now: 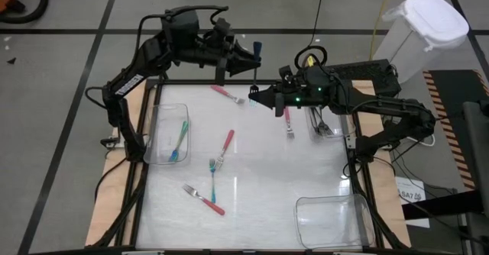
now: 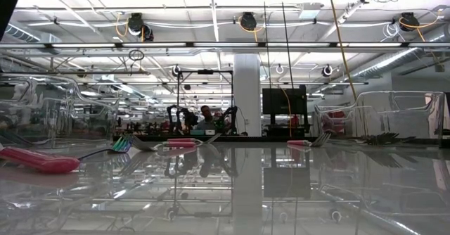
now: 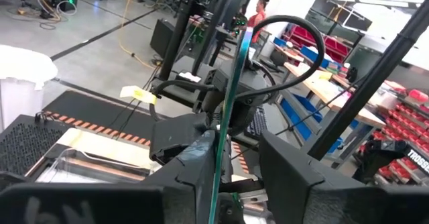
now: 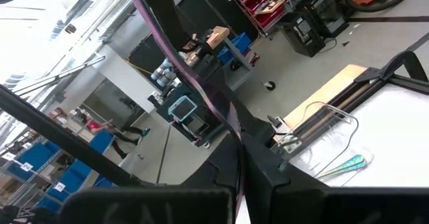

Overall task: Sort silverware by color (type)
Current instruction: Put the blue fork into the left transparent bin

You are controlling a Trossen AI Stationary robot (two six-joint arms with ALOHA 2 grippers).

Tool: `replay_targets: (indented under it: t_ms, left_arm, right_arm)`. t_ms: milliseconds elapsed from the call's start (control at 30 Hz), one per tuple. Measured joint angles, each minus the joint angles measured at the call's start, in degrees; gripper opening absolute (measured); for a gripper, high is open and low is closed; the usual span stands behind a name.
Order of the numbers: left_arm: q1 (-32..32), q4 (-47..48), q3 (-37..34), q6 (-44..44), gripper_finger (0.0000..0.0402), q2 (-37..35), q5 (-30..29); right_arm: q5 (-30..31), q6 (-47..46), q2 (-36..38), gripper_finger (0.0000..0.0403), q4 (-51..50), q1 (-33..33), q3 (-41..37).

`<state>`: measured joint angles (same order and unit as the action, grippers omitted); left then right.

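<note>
High view: the silverware is seen scattered over the glossy table [image 1: 252, 209] as slim forks with metal tines and coloured plastic handles. One pink-handled fork [image 1: 227, 94] lies near the far edge, a second pink-handled fork [image 1: 227, 146] is tilted near the middle, and a third pink fork [image 1: 205, 198] lies closer to the near edge. A teal-handled fork [image 1: 212, 180] is placed between the last two, its tines just beside those of the middle one. One more teal fork rests inside the clear bin [image 1: 158, 116] at the left side; a second clear bin [image 1: 330, 221] stands at the near right corner. A few dark utensils [image 1: 321, 123] lie beneath the right arm. The left gripper [image 1: 256, 54] is raised above the far edge with a teal fork [image 3: 228, 110] held upright between its partly closed fingers [image 3: 301, 177], the thin handle being seen edge-on in the left wrist view. The right gripper [image 1: 260, 97] is held above the table's far middle, its fingers shut at the tines of the teal fork held by the left gripper. In the low view, pink handles [image 2: 39, 160] and fork tines are mirrored in the tabletop.
</note>
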<state>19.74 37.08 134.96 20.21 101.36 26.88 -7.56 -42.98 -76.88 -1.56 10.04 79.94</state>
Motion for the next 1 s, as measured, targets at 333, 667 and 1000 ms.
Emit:
replay_targets:
  t_ms: [333,667,1000]
  left_arm:
    - [0.8,-0.1,0.0,-0.7,0.0094,0.0,0.0]
    - [0.9,0.0,0.0,-2.5,0.0008,0.0,-0.2]
    - [1.3,0.5,0.0,-2.5,0.0005,0.0,-0.1]
  right_arm:
    - [0.0,0.1,0.0,0.0004,0.0,0.0,0.0]
    - [0.0,0.2,0.0,0.0004,0.1,0.0,0.0]
    - [1.6,0.2,0.0,0.0005,0.0,0.0,0.0]
